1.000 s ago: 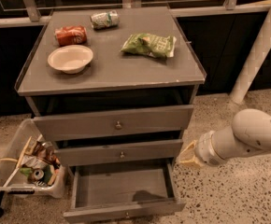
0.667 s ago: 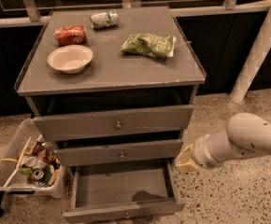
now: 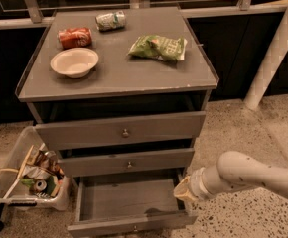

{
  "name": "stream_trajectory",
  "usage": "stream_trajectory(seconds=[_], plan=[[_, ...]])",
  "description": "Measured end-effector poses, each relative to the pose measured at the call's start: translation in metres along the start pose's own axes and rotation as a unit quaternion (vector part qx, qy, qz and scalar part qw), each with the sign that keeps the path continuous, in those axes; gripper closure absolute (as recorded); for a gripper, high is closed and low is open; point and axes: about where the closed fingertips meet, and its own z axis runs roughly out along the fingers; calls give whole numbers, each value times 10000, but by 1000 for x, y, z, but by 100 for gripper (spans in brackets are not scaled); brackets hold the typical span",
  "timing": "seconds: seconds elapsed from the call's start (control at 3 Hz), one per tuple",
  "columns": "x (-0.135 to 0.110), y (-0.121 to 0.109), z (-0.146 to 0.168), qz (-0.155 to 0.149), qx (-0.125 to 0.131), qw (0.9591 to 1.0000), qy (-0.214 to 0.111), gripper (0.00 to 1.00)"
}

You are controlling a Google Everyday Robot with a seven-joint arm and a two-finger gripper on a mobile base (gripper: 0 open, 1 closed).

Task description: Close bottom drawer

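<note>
My gripper [image 3: 185, 193], a tan tip on a smooth, rounded white arm, sat low at the right side wall of the bottom drawer [image 3: 129, 202]. I could not tell whether it touched that wall, but it was closed. The drawer stood pulled out to my gripper's left, a wide, shallow grey wooden tray. Its slim front panel lay below-left of my gripper and carried a small round metal knob [image 3: 135, 227].

Just up and left of my gripper was the middle drawer [image 3: 154, 160], pushed nearly flush. Above that was the taller top drawer [image 3: 84, 133], drawn out slightly. Both were matte grey with the same knob.

Far above my gripper, on the flat cabinet top [image 3: 119, 78], were several things:
- a pale round bowl [image 3: 74, 62];
- a red soda can [image 3: 75, 36] lying on its side;
- a crushed silver-green can [image 3: 110, 20];
- a crinkled green snack bag [image 3: 158, 47].

Well off to my gripper's left, a clear plastic bin [image 3: 5, 195] of mixed rubbish rested on the speckled terrazzo floor [image 3: 243, 128]. A white post [image 3: 275, 48] leaned up to my gripper's right.
</note>
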Motion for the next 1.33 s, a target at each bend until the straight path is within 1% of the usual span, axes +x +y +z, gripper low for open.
stream_trajectory(seconds=[0.33, 0.67, 1.0, 1.33], plan=[[35, -9, 41, -172, 274, 9995, -28, 100], [82, -41, 72, 8, 456, 9989, -128, 100], [82, -41, 72, 8, 456, 9989, -128, 100], [88, -38, 88, 118, 400, 9991, -67, 100]])
